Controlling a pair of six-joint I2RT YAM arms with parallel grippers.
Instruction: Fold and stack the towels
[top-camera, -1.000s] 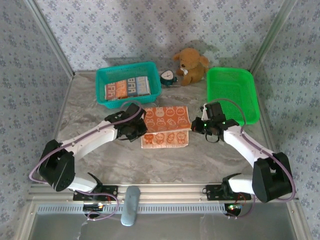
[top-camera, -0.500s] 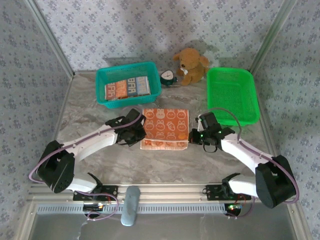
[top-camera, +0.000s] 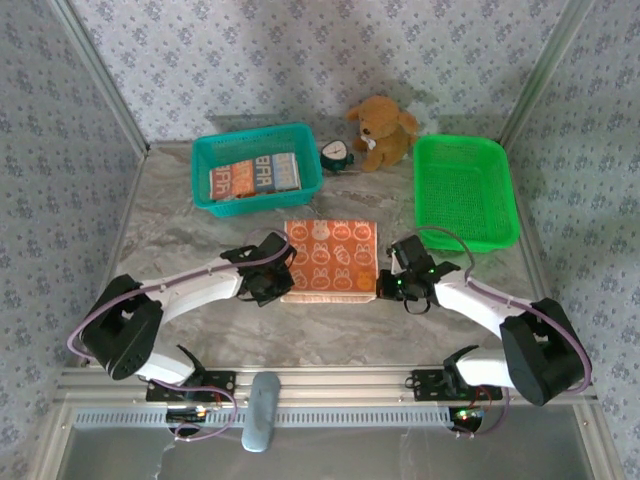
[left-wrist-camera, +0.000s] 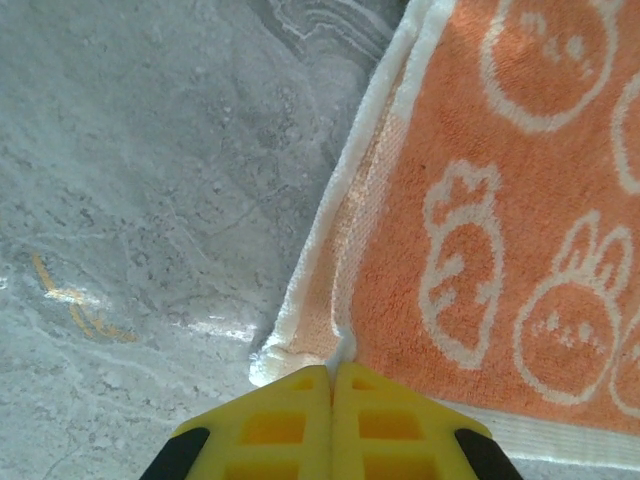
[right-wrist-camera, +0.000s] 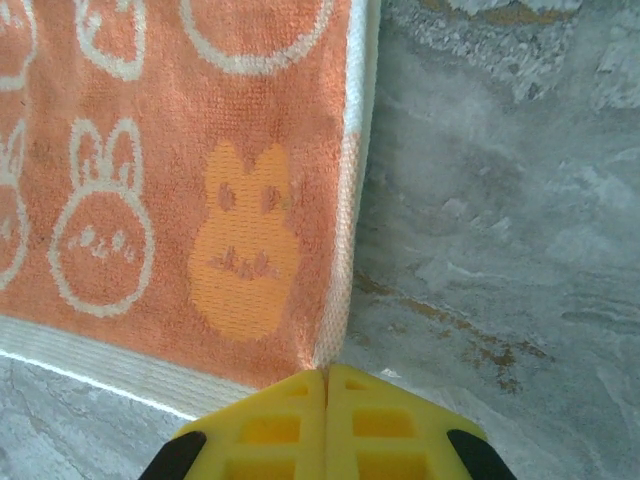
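Note:
An orange towel (top-camera: 331, 258) with white bunny outlines lies folded on the marble table between my two arms. My left gripper (top-camera: 275, 290) is shut on its near left corner; the yellow fingers (left-wrist-camera: 333, 385) pinch the white hem of the orange towel (left-wrist-camera: 480, 220). At the near right corner my right gripper (top-camera: 384, 290) is shut on the orange towel (right-wrist-camera: 180, 180), its fingertips (right-wrist-camera: 327, 385) closed on the edge. Two more folded towels (top-camera: 255, 177), one orange and one blue-grey with lettering, rest in the teal basket (top-camera: 258, 141).
An empty green basket (top-camera: 465, 188) stands at the back right. A brown plush toy (top-camera: 383, 130) and a small dark clock-like object (top-camera: 337, 154) sit at the back between the baskets. Bare marble lies in front of the towel.
Both grippers have drawn toward the near edge, pulling the towel's upper layer over the lower one. The strip of the lower layer showing in front went from wide to narrow.

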